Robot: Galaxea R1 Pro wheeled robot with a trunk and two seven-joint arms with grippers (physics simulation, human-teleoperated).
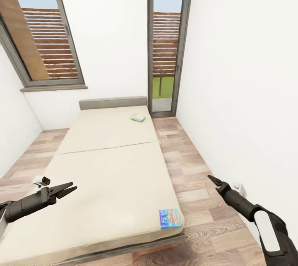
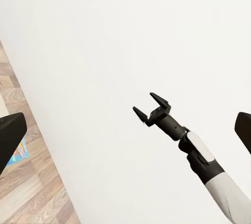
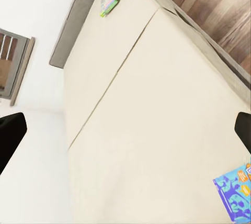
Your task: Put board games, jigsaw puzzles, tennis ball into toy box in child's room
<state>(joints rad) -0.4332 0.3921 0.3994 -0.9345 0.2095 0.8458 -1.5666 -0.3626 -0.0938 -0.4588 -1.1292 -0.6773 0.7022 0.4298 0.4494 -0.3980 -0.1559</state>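
Observation:
The bed (image 1: 107, 166), a cream mattress with a grey headboard, lies in front of me. A blue board game (image 1: 170, 218) lies flat at the mattress's near right corner and also appears in the wrist views (image 3: 235, 195) (image 2: 18, 150). A second, pale green board game (image 1: 138, 117) (image 3: 111, 0) rests near the headboard on the right. My left gripper (image 1: 70, 188) hovers open over the bed's near left part, holding nothing. My right gripper (image 1: 212, 180) (image 2: 151, 104) hangs open over the floor to the right of the bed. The table, toy box, jigsaw puzzles and tennis ball are out of view.
A strip of wood floor (image 1: 194, 175) runs between the bed and the white right wall (image 1: 248, 92). A narrow glass door (image 1: 165, 50) stands behind the headboard's right end, and a window (image 1: 45, 38) is at the back left. More floor shows left of the bed.

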